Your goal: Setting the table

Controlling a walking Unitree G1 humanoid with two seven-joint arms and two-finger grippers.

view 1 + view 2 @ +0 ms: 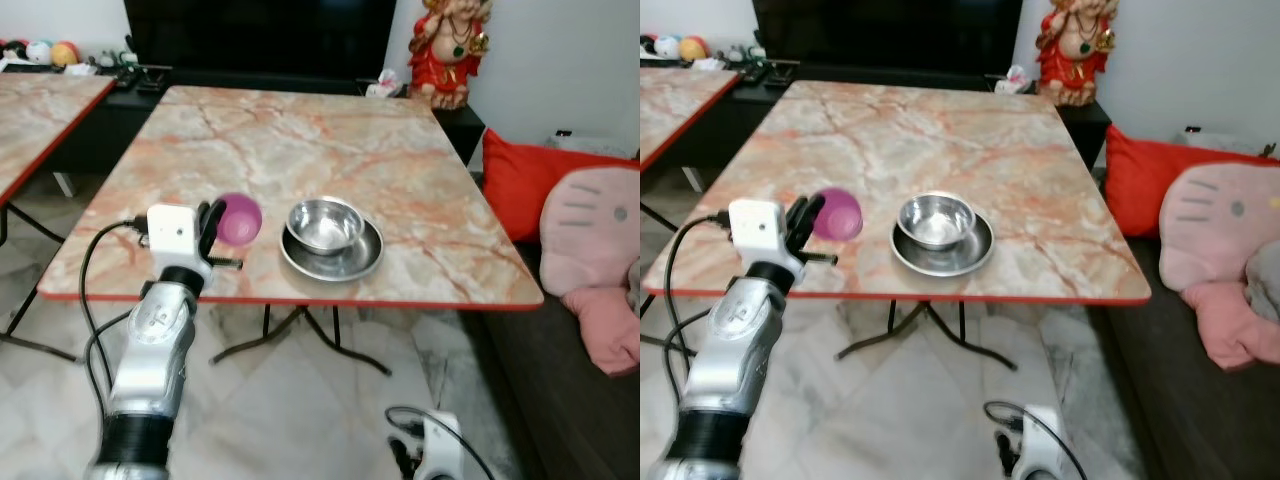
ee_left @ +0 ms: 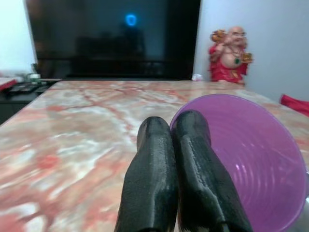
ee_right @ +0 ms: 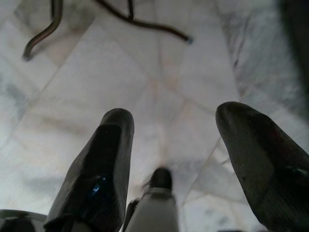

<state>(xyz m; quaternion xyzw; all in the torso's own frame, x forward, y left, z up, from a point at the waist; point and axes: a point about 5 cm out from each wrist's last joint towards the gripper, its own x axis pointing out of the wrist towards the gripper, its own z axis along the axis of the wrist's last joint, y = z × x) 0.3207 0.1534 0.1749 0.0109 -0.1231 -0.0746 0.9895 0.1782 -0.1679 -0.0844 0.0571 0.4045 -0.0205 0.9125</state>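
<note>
While held at the near left part of the surface (image 1: 400,170), purple cup (image 1: 238,218) sits pinched in left gripper (image 1: 212,228), jaws nearly together on the rim wall, one finger seemingly inside the mouth and one outside, as left wrist view suggests. Cup tipped on its side, mouth toward the wrist camera, just left of steel bowl (image 1: 325,224), apart from it. Bowl nested in steel plate (image 1: 333,255), both near the front edge. Probably thin plastic: light, a little flexible at the rim, smooth and apt to slip or rotate in a rim pinch; best kept gripped by the wall near the lip, squeezed gently so as not to deform it. Needs righting before being set down. Front edge with red trim close beneath the cup, so any release better made farther in. Plenty of open marble behind and to the right of the bowl; bare stretch to the left too. Bowl and plate the nearest things to knock. Right gripper (image 3: 171,159) hanging low over the floor tiles (image 3: 159,72), jaws wide apart, holding nothing.
</note>
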